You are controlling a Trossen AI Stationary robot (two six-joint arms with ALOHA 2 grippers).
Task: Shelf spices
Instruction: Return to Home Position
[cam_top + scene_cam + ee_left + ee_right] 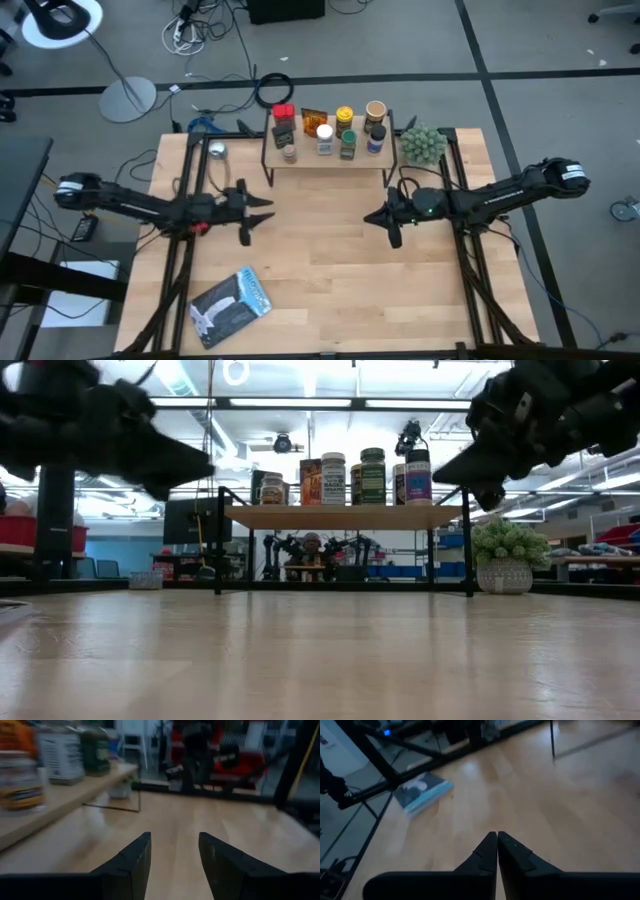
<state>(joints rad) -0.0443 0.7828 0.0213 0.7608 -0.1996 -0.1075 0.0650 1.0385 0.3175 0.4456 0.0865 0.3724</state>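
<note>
The shelf (330, 158) stands on thin black legs at the table's far middle, its light board (345, 516) carrying the spices (332, 128), several jars and tins upright in rows (372, 476). My left gripper (262, 211) hovers open over the table's left middle, nearer than the shelf; in its wrist view (174, 851) the fingers stand apart over bare wood, with jars (60, 751) on the board beside it. My right gripper (374, 222) hovers shut right of centre, fingertips together (497, 836). Both hold nothing.
A flat blue-grey-white packet (231, 305) lies near the table's near left corner, also in the right wrist view (422, 791). A spiky green plant (423, 143) stands in a pot right of the shelf. A small round metal object (216, 151) sits far left. Bare wood lies between the grippers.
</note>
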